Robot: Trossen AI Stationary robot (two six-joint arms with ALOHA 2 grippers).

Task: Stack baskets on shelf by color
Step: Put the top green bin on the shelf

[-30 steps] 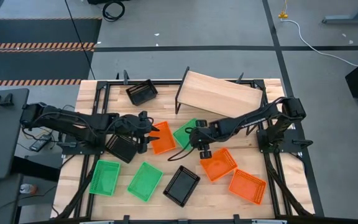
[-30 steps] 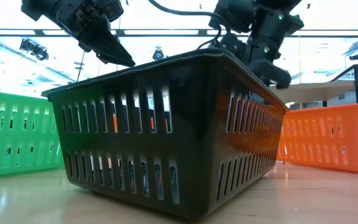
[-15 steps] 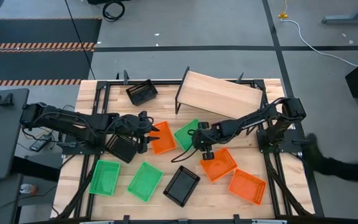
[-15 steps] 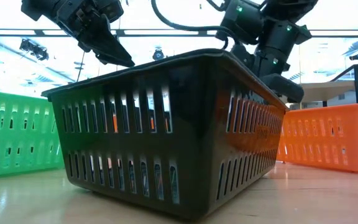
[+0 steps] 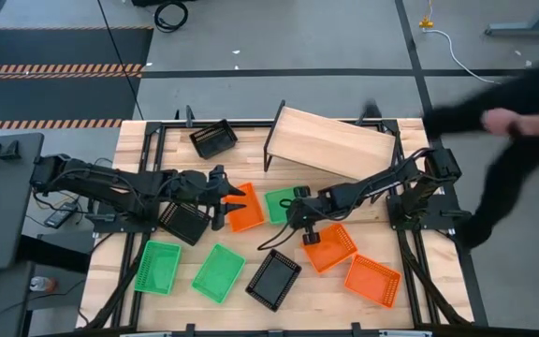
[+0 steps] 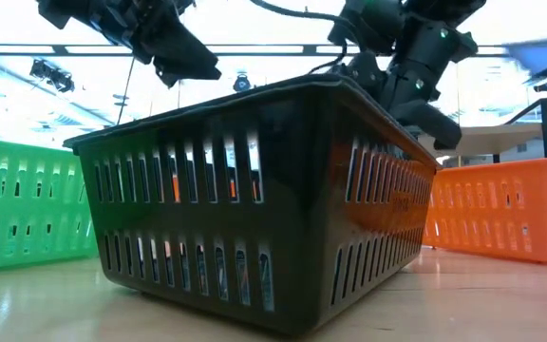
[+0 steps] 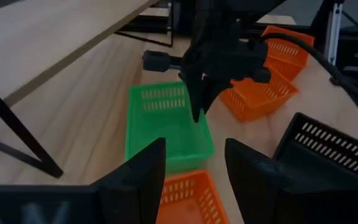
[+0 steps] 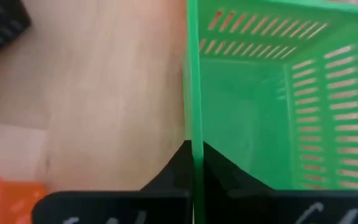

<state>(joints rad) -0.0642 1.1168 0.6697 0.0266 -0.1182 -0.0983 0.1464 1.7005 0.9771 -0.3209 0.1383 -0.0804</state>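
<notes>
High view: slatted wooden tabletop (image 5: 344,304) on grey floor; the shelf (image 5: 330,142) is set askew at the far edge, nothing on it. The right gripper (image 5: 297,208) is clamped on the rim of a green basket (image 5: 282,204) at mid-table, beside an orange basket (image 5: 245,208). The left gripper (image 5: 233,195) is held over that orange basket, fingers apart, holding nothing. A blurred person (image 5: 517,122) is seen beyond the table's right side. Other baskets are scattered along the near half.
</notes>
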